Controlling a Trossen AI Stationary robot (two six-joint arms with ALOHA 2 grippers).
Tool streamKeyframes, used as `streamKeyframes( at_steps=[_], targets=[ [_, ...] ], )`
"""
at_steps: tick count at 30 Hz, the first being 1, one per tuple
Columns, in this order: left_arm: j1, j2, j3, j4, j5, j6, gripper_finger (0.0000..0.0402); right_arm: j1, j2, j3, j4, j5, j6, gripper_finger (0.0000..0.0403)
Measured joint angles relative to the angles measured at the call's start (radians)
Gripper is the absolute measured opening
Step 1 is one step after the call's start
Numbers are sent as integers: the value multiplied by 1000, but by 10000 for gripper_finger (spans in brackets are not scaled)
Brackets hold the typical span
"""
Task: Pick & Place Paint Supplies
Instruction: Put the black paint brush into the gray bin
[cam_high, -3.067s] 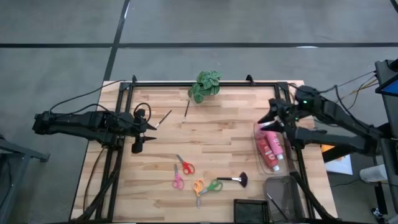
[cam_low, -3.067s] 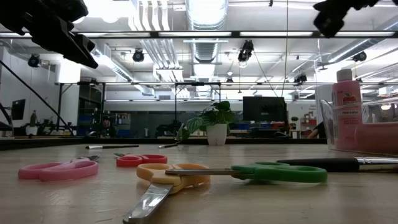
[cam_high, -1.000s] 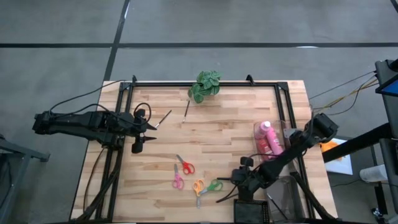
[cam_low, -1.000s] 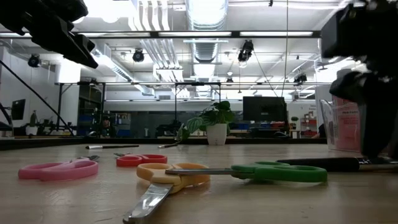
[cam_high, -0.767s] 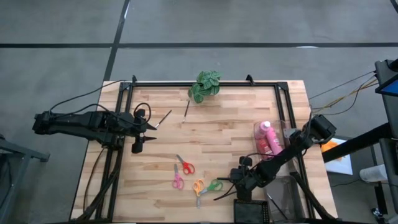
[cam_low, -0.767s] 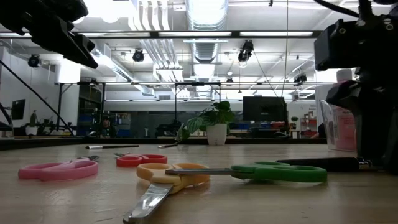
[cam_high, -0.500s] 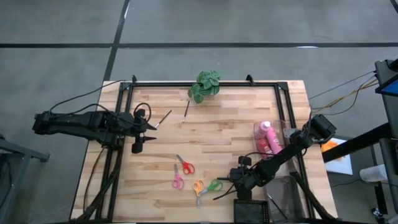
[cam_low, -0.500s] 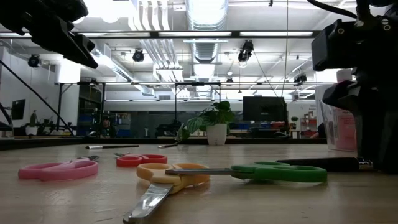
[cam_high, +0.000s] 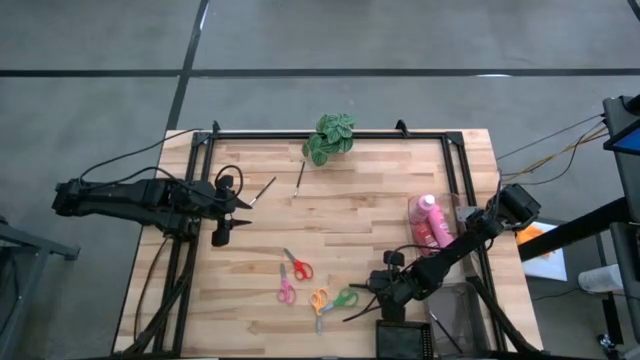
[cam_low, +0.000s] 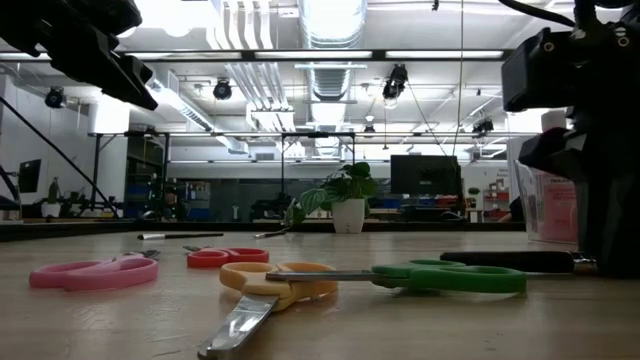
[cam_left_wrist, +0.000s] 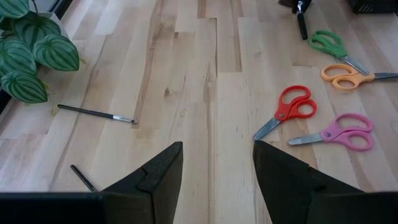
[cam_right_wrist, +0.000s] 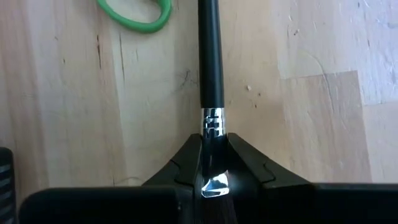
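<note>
Swinging down from the bottle bin, my right hand (cam_right_wrist: 211, 163) is now clamping the fan brush (cam_right_wrist: 210, 56); two brushes still waiting.

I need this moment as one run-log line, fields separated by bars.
right tool: shut on fan brush, front table | left tool: open, waiting at left edge | bottles: in clear bin

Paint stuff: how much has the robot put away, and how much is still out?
Done: pink bottles lie in the clear bin on the table's right side. In hand: the right end effector is shut on the fan brush near the green scissors. Left: two thin brushes lie by the plant, near the waiting, open left end effector.
</note>
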Motion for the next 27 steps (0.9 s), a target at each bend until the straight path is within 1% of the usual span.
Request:
streamKeyframes(
  at_steps=[3, 5, 8, 12, 15, 20, 22, 24, 27],
  targets=[
    [0, 0, 0, 0, 0, 0, 197, -1, -31, -4, -42, -2, 0, 41],
    [0, 0, 0, 0, 0, 0, 197, -4, -67, -7, -78, -1, -1, 32],
    [0, 0, 0, 0, 0, 0, 197, -5, -150, -6, -108, 0, 0, 22],
    [0, 0, 0, 0, 0, 1, 197, -5, -273, -6, -125, 0, 25, 22],
    [0, 0, 0, 0, 0, 4, 197, -3, -376, -6, -123, -4, 105, 23],
    [0, 0, 0, 0, 0, 4, 197, 14, -514, -6, -133, -50, 329, 25],
    [0, 0, 0, 0, 0, 4, 197, 33, -547, -5, -135, -67, 432, 26],
    [0, 0, 0, 0, 0, 3, 197, 59, -568, -5, -137, -73, 498, 27],
    [0, 0, 0, 0, 0, 3, 197, 99, -576, -5, -159, -44, 521, 27]
  ],
)
